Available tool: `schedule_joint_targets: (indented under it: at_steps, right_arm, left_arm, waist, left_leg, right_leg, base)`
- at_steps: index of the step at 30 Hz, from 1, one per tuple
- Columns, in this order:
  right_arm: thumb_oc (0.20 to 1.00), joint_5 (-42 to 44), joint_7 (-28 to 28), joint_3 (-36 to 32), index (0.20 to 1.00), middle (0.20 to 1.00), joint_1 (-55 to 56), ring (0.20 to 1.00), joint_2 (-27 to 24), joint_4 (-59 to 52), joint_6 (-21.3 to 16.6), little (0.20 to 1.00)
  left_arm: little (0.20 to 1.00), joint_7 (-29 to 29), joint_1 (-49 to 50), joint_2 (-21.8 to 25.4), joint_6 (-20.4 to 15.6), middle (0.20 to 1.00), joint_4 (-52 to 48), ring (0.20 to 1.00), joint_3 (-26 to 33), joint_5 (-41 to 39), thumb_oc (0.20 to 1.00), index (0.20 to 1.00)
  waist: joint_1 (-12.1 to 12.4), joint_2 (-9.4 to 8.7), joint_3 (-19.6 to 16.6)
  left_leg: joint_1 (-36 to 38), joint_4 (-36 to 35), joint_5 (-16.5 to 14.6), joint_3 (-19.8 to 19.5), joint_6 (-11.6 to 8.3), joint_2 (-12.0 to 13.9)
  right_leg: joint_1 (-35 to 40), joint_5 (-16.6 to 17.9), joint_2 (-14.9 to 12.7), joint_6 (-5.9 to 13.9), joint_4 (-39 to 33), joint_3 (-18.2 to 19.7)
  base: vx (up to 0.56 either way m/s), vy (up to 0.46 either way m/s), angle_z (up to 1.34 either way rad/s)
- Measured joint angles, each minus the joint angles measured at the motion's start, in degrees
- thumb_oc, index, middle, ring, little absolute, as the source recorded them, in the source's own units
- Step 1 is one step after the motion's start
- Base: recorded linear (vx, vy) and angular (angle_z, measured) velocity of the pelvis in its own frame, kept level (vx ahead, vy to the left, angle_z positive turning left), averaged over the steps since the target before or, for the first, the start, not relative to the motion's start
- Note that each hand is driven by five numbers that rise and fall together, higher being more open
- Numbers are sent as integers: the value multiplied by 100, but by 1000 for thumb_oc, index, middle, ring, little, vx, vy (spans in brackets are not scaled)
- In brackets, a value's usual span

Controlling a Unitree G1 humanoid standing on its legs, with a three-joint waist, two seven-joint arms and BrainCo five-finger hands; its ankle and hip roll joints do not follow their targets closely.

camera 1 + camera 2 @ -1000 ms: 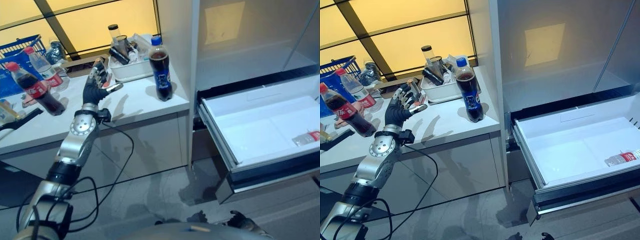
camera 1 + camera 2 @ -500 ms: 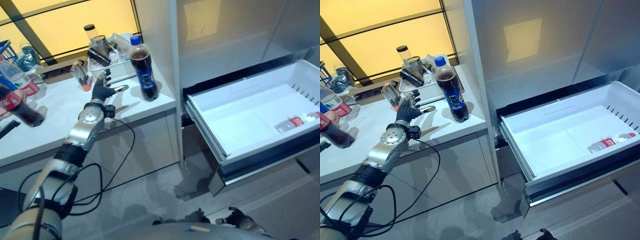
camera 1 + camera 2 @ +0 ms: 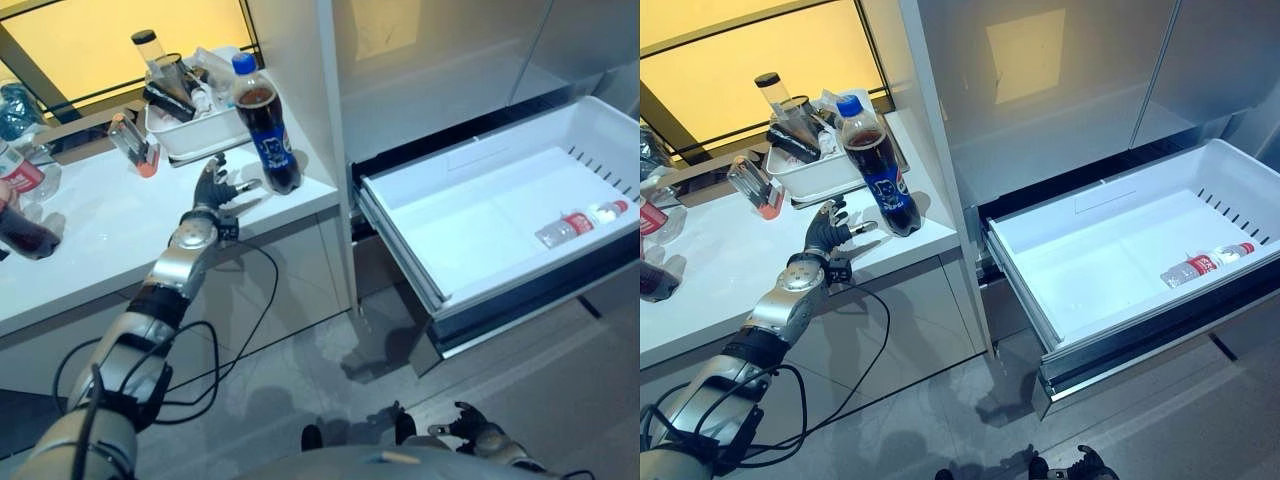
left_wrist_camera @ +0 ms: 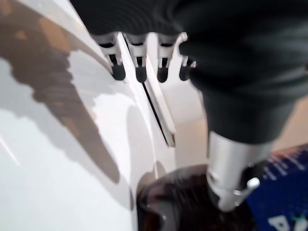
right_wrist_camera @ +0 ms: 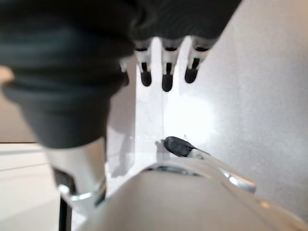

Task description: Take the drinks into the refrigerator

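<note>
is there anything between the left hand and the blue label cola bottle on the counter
No. Bare white counter separates the open left hand from the cola bottle, seen in both eye views; hand and bottle stay apart.

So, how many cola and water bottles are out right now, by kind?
Cola: 2, the blue-label cola by the left hand and a dark cola cut off at the counter's left edge.
Water: 2, the drawer water lying in the drawer and the counter water at the left edge.
Total: 4.

No text was legible: the dark cola bottle's blue label (image 3: 883, 190) and the small clear bottle's red label (image 3: 1199, 265) were too small.
</note>
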Motion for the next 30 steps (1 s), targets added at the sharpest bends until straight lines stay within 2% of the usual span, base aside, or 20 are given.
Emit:
schedule_joint_targets:
  at_steps: [9,15,22,24,27,30]
  right_arm:
    - [1000,69,-70,-3,1000,1000,-58,1000,-19,-55,-13,1000]
    - [1000,206,-71,-24,1000,1000,-149,1000,-82,-66,-86,1000]
    - [1000,233,-70,-23,1000,1000,-224,1000,-70,-59,-119,1000]
    - [1000,332,45,-158,1000,1000,-236,1000,-146,130,-264,1000]
    - [1000,386,50,-243,1000,1000,-388,1000,-366,478,-174,1000]
    - [1000,384,54,-265,1000,1000,-346,1000,-532,556,-137,1000]
  left_arm:
    - [1000,76,-437,-5,-27,1000,179,1000,-58,-92,1000,1000]
    - [1000,51,-1077,28,-32,1000,450,1000,-446,-247,1000,1000]
    - [1000,-174,-1682,-15,-28,1000,795,1000,-913,-247,1000,1000]
    - [1000,-233,-1739,21,-27,1000,869,1000,-878,-253,1000,1000]
    - [1000,-231,-1800,35,-189,1000,840,1000,-850,-266,1000,1000]
    - [1000,-404,-1814,132,-207,1000,836,1000,-798,-496,1000,1000]
  waist:
    - [-6,16,173]
    - [-49,99,376]
    - [-200,117,406]
    - [-319,146,444]
    - [-327,204,570]
    - [-339,238,615]
  left_leg:
    - [-83,1,2,72,1,-3]
    - [-163,1,20,148,26,-43]
    - [-246,2,26,240,35,-79]
    - [-246,2,26,301,35,-89]
    - [-262,1,25,379,36,-84]
    - [-250,-1,25,436,35,-73]
  right_leg:
    - [-116,17,-7,3,0,43]
    - [-225,68,-46,29,7,115]
    - [-336,80,-83,51,29,175]
    - [-358,80,-93,56,30,211]
    - [-414,102,-86,58,30,307]
    - [-424,108,-74,51,28,343]
  base:
    - [-5,3,-2]
    - [-12,13,-6]
    - [5,7,-3]
    - [-21,16,-8]
    - [-4,2,-13]
    - [32,4,-9]
